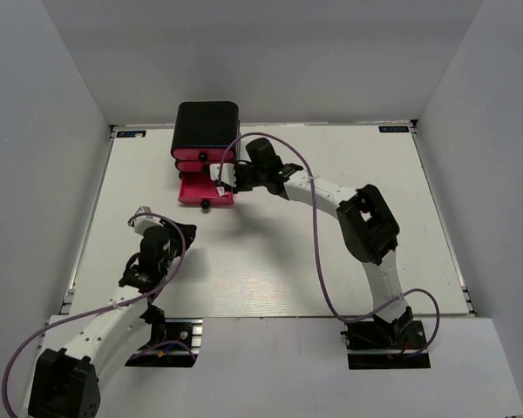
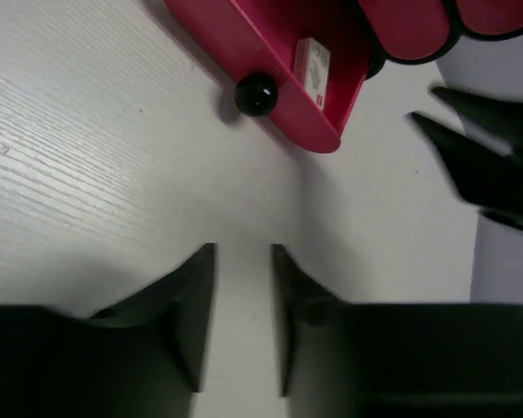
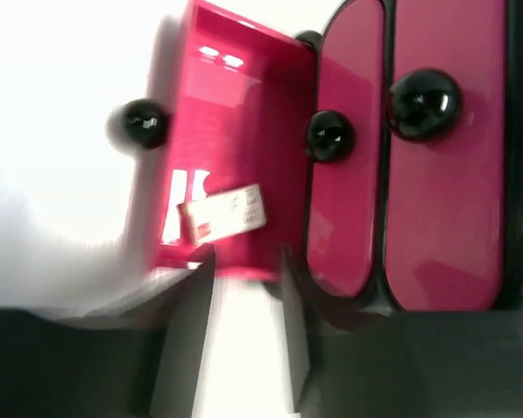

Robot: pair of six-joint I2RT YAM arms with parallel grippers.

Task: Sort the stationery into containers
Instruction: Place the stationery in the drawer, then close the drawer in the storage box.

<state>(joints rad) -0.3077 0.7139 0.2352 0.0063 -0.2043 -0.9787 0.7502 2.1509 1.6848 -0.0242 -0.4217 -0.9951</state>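
The black box [image 1: 207, 124] holds three pink drawers; the upper two [image 3: 444, 174] are closed and the bottom drawer [image 1: 192, 192] is pulled out. A whitish block with a red label [image 3: 222, 214] lies inside it, and also shows in the left wrist view [image 2: 313, 70]. My right gripper [image 3: 244, 261] is open and empty, right at the open drawer's side wall [image 1: 225, 177]. My left gripper [image 2: 242, 248] is open and empty, low over bare table a little in front of the drawer's black knob [image 2: 255, 94], at the near left [image 1: 183, 233]. The other stationery pieces are out of view.
The white table [image 1: 331, 261] is walled by grey panels on the left, back and right. Purple cables loop over both arms, one [image 1: 315, 226] across the table's middle. The right arm's elbow [image 1: 366, 222] stands right of centre.
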